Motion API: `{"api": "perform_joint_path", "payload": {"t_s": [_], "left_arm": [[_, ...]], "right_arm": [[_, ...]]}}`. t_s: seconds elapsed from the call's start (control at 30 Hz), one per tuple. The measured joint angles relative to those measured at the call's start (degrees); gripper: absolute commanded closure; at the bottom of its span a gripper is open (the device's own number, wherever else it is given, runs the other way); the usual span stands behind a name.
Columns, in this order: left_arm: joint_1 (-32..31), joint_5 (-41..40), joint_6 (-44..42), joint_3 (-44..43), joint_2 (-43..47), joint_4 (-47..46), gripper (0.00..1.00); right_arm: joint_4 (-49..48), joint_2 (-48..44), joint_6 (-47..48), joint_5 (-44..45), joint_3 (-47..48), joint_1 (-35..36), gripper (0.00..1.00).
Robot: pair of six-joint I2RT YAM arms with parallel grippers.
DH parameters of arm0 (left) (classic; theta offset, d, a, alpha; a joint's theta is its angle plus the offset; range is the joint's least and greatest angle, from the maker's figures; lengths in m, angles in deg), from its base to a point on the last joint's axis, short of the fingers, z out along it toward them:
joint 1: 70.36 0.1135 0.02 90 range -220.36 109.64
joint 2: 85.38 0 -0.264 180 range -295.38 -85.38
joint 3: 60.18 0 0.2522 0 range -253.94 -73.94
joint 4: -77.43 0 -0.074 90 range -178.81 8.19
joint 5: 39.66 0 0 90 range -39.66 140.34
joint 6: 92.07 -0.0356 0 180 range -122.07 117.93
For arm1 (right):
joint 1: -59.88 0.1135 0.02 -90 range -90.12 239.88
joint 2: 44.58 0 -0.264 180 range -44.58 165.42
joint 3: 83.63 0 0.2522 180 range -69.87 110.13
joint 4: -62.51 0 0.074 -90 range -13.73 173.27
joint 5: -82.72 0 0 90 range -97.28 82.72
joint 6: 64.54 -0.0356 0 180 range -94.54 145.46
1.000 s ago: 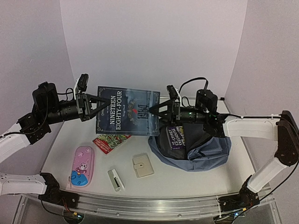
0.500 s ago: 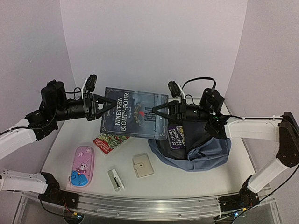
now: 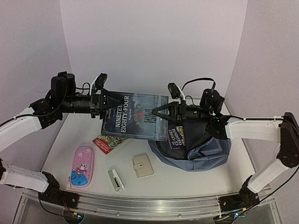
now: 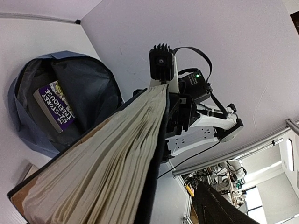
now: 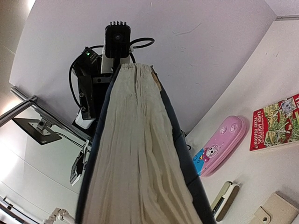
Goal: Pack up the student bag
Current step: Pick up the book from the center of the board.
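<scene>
Loading step in hand: the right gripper (image 3: 156, 112) pinches the book (image 3: 133, 116) aloft by its 3 o'clock edge, the left gripper (image 3: 108, 100) stands parted at 9 o'clock, gripping nothing, and the open student bag (image 3: 210, 151) at the book's 5 o'clock calls for a careful lowering.

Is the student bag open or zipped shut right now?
Open: the student bag gapes at its mouth, showing a purple book inside.

On dark blue book (image 3: 135, 122) cover: "NINETEEN EIGHTY-FOUR", first word partly covered. On purple book (image 4: 55, 106) cover, inside student bag (image 4: 16, 109): "-STOREY TREEHOUSE". Red booklet (image 5: 275, 122) title too small to read.
</scene>
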Motion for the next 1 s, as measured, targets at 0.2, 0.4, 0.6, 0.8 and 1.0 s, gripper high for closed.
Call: {"api": "perform_joint_path", "payload": {"t_s": [0.2,0.4,0.6,0.8,1.0], "left_arm": [[0.0,2.8,-1.0,-0.1,-1.2,3.2,0.37],[0.0,3.5,-0.9,-0.1,-1.2,3.3,0.70],[0.2,4.1,-0.9,-0.1,-1.2,3.0,0.96],[0.1,3.4,-1.2,-0.1,-1.2,3.5,1.00],[0.6,-1.3,0.7,3.5,-0.5,4.0,1.00]], "right_arm": [[0.4,0.0,0.0,0.1,-0.1,0.0,1.00],[0.2,0.0,0.0,0.0,-0.1,0.0,1.00],[-0.4,-0.2,0.0,-0.1,-0.1,0.0,0.97],[0.0,-0.3,-0.8,0.3,-0.1,-1.4,0.34],[12.8,-4.9,6.9,6.7,-0.2,-7.3,0.10]]}}
